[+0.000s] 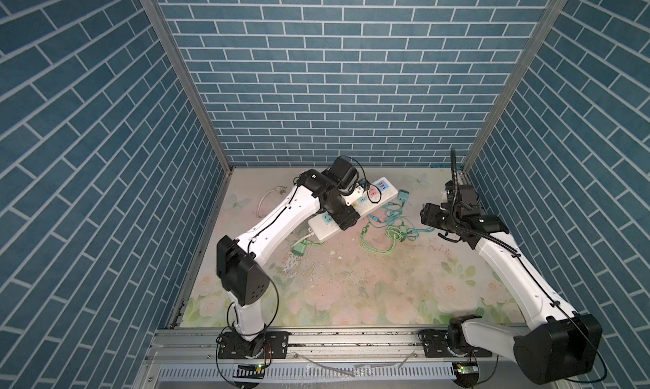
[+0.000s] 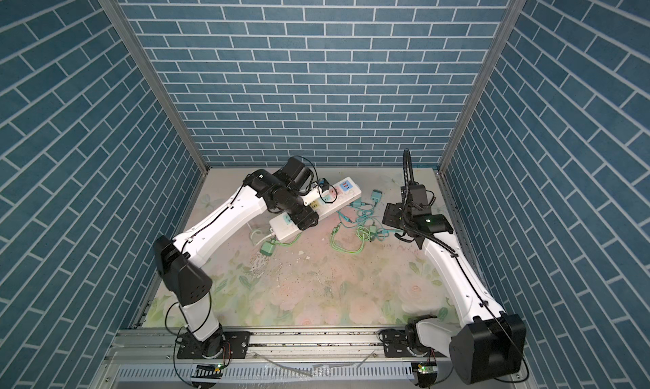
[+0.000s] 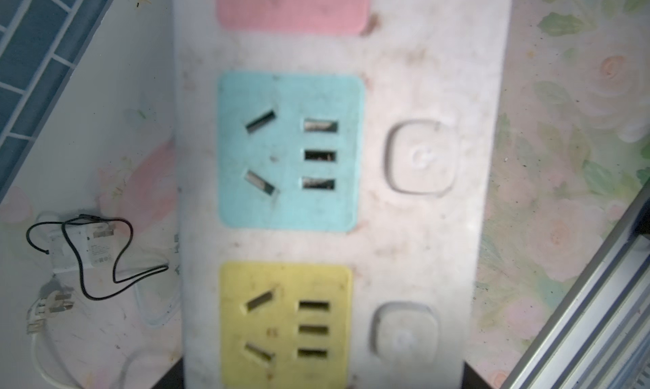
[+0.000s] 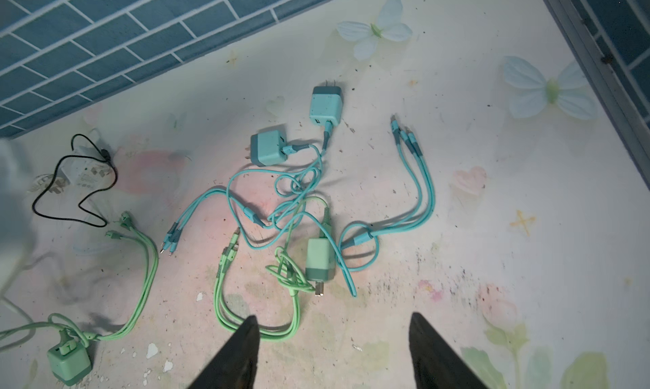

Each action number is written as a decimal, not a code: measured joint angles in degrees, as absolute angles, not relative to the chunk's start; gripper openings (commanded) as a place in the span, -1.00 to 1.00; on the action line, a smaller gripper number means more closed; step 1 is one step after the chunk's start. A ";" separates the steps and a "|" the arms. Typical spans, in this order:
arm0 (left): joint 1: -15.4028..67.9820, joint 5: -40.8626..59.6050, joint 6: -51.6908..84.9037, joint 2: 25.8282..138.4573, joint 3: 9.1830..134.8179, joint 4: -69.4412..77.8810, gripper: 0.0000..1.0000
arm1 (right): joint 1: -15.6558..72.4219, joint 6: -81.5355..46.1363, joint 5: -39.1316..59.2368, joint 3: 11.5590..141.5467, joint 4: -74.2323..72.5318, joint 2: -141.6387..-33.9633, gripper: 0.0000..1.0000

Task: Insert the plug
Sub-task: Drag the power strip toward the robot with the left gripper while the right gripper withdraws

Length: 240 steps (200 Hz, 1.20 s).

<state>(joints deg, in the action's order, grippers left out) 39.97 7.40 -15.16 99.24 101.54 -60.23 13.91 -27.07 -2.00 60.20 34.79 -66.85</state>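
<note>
Green plug (image 4: pixel 320 264), left arm (image 1: pixel 281 215) over power strip (image 3: pixel 422 70)

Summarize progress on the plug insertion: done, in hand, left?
Done: left gripper clamps across the power strip, carrying it off the table. In hand: right gripper hangs open and empty, the green charger just ahead of it, untouched. Left: grasp a charger, carry it over and push its prongs in; the blue socket and yellow socket show empty.
</note>
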 measured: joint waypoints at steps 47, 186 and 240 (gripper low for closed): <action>43.55 7.11 -12.95 89.14 81.71 -51.81 -0.33 | 13.91 -28.71 -2.17 56.14 35.11 -64.18 0.34; 59.20 7.14 -9.32 91.13 59.11 -32.91 -0.39 | 13.91 -28.73 -1.91 51.72 34.92 -63.77 0.34; 61.21 9.17 -10.33 97.23 57.04 -27.70 -0.46 | 13.85 -28.73 -1.67 51.72 34.92 -63.64 0.35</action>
<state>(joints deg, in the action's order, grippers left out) 61.21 9.17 -10.33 97.23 57.04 -27.70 13.85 -28.73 -1.67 51.72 34.92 -63.64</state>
